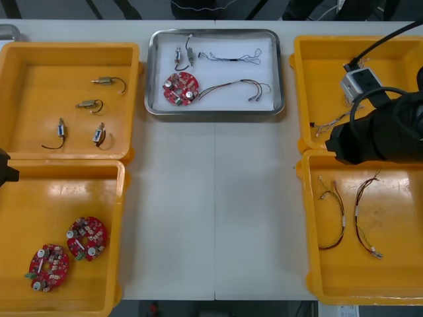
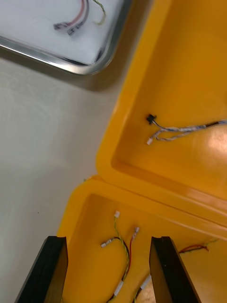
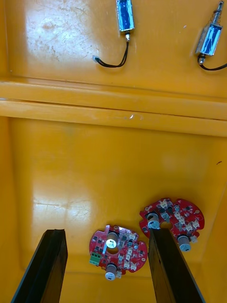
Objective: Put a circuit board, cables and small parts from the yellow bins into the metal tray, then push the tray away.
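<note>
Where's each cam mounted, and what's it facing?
Front: above the arms, steeply down on the table; right arm, left arm at the edges.
Right wrist: over the right yellow bins; right tool open.
Left wrist: over the left yellow bins, circuit boards; left tool open.
Shared: front and right wrist both show the metal tray.

I can't read any text, label, brand or number from here: nothing legible on the circuit boards (image 1: pixel 86 238), yellow bins (image 1: pixel 39 86) or metal tray (image 1: pixel 215 113)
</note>
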Tool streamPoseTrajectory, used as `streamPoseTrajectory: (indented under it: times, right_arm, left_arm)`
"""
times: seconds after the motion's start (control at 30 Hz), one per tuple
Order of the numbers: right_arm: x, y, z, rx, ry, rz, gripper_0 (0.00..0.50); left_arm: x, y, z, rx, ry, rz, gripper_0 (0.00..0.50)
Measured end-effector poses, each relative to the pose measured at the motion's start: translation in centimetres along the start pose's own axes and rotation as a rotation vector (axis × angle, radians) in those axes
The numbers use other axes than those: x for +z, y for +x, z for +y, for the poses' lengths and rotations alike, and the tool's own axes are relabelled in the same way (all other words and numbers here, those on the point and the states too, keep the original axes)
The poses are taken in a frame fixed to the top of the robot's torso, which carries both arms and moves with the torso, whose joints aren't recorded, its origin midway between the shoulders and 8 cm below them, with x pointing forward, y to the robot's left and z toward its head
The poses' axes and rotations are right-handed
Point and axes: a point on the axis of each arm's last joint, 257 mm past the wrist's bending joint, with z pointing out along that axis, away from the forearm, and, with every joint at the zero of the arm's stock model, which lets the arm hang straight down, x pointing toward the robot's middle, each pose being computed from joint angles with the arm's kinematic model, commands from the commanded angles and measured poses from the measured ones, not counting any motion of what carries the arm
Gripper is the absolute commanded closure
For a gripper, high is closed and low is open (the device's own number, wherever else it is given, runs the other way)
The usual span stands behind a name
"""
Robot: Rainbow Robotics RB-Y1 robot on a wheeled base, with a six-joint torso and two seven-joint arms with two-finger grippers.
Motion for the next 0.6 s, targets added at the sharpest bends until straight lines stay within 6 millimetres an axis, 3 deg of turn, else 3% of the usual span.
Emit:
streamPoseTrajectory:
  times: [0.37,0.6]
  right_arm:
    - [-1.7,4.9,-6.5,0.113,0.046,0.062,0.0]
    - [-1.3,7.5,-8.9,0.2,0.048,0.119,0.0]
  left_arm:
    - [0.0,0.0,0.0,0.0,0.0,0.0,0.0]
    - [0.0,0.0,0.0,0.0,0.0,0.0,0.0]
